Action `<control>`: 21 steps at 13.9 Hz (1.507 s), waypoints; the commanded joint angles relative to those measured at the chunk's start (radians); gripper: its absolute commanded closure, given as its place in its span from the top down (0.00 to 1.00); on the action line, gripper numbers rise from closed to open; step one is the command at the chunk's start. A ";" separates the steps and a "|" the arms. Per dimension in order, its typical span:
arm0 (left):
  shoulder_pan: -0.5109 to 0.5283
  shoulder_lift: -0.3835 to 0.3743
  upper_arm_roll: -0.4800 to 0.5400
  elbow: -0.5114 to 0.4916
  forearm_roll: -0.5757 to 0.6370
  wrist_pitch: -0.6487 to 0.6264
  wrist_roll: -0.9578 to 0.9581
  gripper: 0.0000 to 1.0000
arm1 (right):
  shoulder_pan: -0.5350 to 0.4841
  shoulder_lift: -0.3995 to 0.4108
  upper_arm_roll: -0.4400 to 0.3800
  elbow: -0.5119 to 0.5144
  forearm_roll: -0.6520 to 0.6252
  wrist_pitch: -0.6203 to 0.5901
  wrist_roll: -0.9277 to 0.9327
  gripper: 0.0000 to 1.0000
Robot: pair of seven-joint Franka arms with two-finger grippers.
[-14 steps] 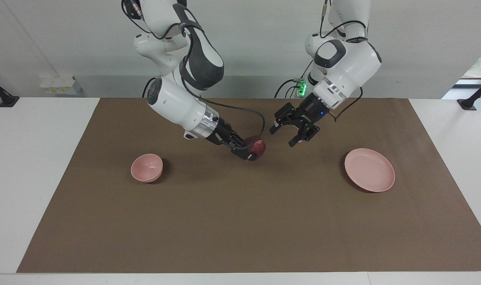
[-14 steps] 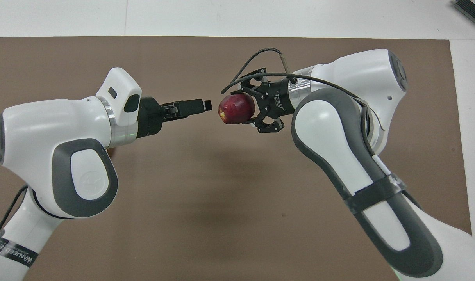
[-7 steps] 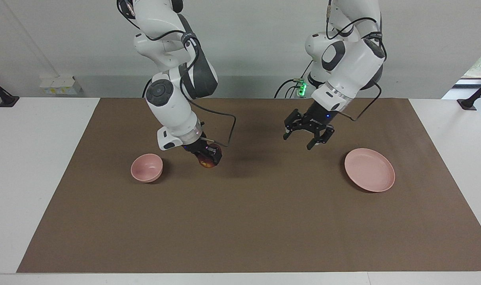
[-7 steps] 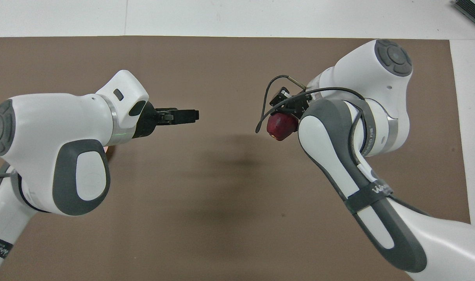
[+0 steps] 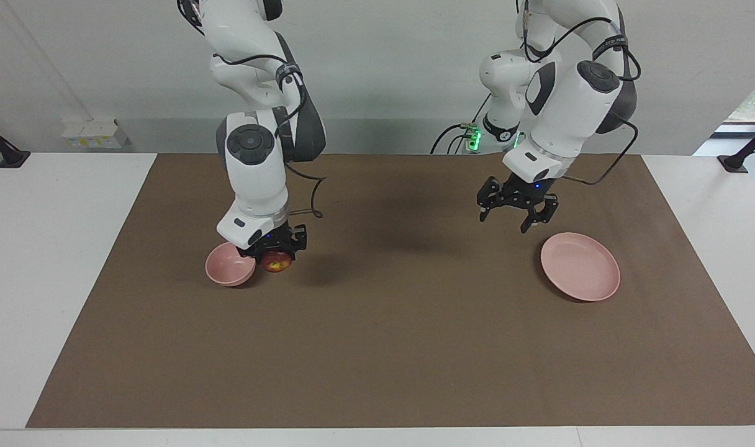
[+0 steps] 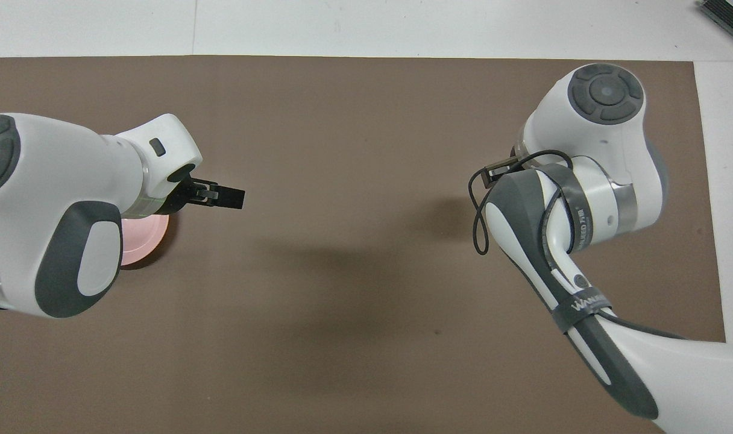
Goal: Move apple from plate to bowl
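Note:
My right gripper (image 5: 277, 253) is shut on the dark red apple (image 5: 277, 264), whose yellowish patch faces down. It holds the apple well above the mat, still short of the small pink bowl (image 5: 228, 267) on the side toward the left arm's end. My left gripper (image 5: 505, 221) is open and empty, raised over the mat beside the wide pink plate (image 5: 580, 266), which is bare. In the overhead view the left gripper (image 6: 229, 198) points toward the table's middle and an edge of the plate (image 6: 148, 234) shows under the left arm. The right arm hides the bowl and the apple there.
A brown mat (image 5: 377, 347) covers most of the white table. A white socket block (image 5: 95, 133) sits at the table's edge nearest the robots, toward the right arm's end. Black mounts (image 5: 747, 152) stand at the table's corners.
My right gripper has carried the apple from the table's middle toward the bowl and turned to point down. My left gripper, open, has drawn back toward the plate.

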 commanded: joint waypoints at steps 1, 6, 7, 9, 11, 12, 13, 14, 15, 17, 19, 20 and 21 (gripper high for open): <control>0.016 -0.008 0.012 0.046 0.061 -0.097 -0.009 1.00 | -0.106 -0.042 0.014 -0.063 -0.022 0.014 -0.190 0.00; 0.057 0.050 0.027 0.293 0.150 -0.334 -0.002 1.00 | -0.189 -0.059 0.012 -0.186 -0.010 0.116 -0.284 0.00; 0.053 0.052 0.027 0.332 0.148 -0.377 -0.002 1.00 | -0.189 -0.067 0.012 -0.208 -0.008 0.143 -0.275 0.00; -0.019 0.043 0.119 0.362 0.147 -0.429 0.000 1.00 | -0.189 -0.081 0.012 -0.252 -0.008 0.153 -0.269 0.00; -0.148 0.038 0.274 0.440 0.142 -0.515 0.002 1.00 | -0.192 -0.087 0.012 -0.283 -0.008 0.157 -0.269 0.00; -0.217 0.036 0.332 0.455 0.147 -0.546 0.002 1.00 | -0.191 -0.090 0.014 -0.284 -0.007 0.159 -0.262 0.00; -0.272 0.033 0.383 0.456 0.145 -0.557 0.000 1.00 | -0.186 -0.091 0.014 -0.287 -0.007 0.160 -0.243 0.00; -0.327 0.024 0.436 0.456 0.144 -0.572 0.000 1.00 | -0.180 -0.093 0.014 -0.292 -0.007 0.163 -0.231 0.00; -0.390 0.014 0.487 0.456 0.145 -0.588 -0.005 1.00 | -0.181 -0.091 0.014 -0.292 -0.007 0.165 -0.231 0.00; -0.520 -0.028 0.619 0.444 0.147 -0.568 -0.008 1.00 | -0.183 -0.084 0.014 -0.298 -0.007 0.185 -0.231 0.04; -0.509 -0.036 0.633 0.430 0.147 -0.577 -0.002 1.00 | -0.185 -0.076 0.014 -0.298 -0.005 0.193 -0.225 0.30; -0.497 -0.036 0.630 0.423 0.145 -0.579 0.000 1.00 | -0.185 -0.065 0.014 -0.298 0.004 0.193 -0.208 0.48; -0.490 -0.036 0.629 0.418 0.145 -0.582 -0.005 1.00 | -0.183 -0.064 0.014 -0.298 0.013 0.194 -0.200 0.58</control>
